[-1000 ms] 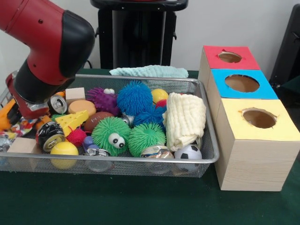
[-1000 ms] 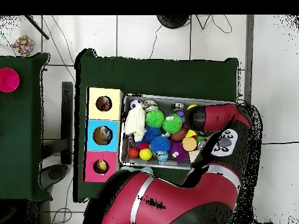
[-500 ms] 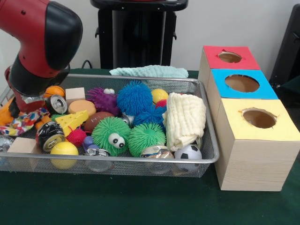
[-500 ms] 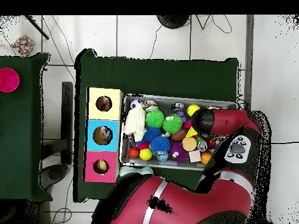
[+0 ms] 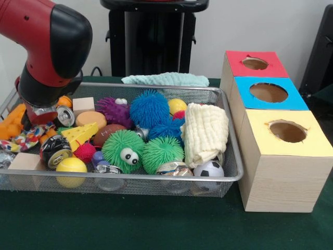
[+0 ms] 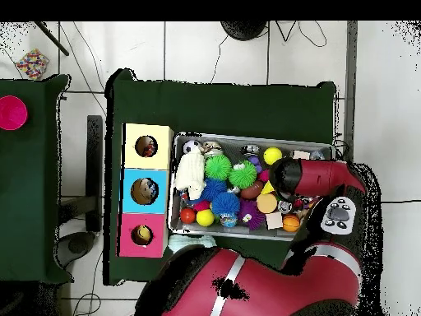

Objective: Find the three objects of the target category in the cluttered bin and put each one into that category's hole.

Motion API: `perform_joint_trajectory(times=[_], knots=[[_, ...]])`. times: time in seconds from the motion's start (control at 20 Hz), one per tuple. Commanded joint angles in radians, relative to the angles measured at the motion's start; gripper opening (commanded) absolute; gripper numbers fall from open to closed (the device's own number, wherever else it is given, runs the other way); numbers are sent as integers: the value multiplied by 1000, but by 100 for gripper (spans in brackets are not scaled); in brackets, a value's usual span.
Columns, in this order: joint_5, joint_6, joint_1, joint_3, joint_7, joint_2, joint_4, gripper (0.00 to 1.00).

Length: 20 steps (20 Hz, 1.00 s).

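Front view: the wire basket [image 5: 233,156] is crowded; a folded cream cloth [image 5: 206,133] lies against its right end with a toy soccer ball [image 5: 209,169] just below it; left of the cloth sit a blue spiky ball [image 5: 149,108], two green spiky balls, one with googly eyes [image 5: 123,150] and one plain [image 5: 163,152], and a purple spiky ball [image 5: 114,111]; a small yellow ball [image 5: 177,105] rests behind the blue one; further left lie a cheese wedge [image 5: 80,135], a brown toy football [image 5: 107,133], a dark can [image 5: 54,150], a yellow ball [image 5: 71,166] and two wooden blocks, one at the back [image 5: 83,104] and one at the front corner [image 5: 23,161]; beside the basket's right end stand three boxes in a row, yellow [image 5: 286,133], blue [image 5: 268,92] and red [image 5: 255,63], each with a round hole on top; a pale green towel [image 5: 165,79] lies behind the basket; the red arm [image 5: 49,41] hangs over the basket's left end, covering the things beneath it; the gripper seems buried behind the arm's wrist, so I cannot tell whether it is spread or clamped; a silver can [image 5: 65,115] and a multicoloured patterned cloth [image 5: 26,139] lie just under that wrist; which category is wanted is not shown, so the wanted things cannot be singled out among the clutter.
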State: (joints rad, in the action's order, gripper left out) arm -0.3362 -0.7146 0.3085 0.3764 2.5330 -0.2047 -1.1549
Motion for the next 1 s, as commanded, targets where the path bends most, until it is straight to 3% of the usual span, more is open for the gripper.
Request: perform_joint_trajectory(times=[0.05,0.15,0.55,0.8,0.85,1.0], knots=[[51,101,40,-155,21,8,-127,0],[52,95,45,-159,8,9,-120,0],[36,254,19,-125,104,15,-124,0],[35,259,4,-119,88,6,-143,0],[44,251,8,-126,72,2,-153,100],[43,230,13,-133,44,0,-153,100]])
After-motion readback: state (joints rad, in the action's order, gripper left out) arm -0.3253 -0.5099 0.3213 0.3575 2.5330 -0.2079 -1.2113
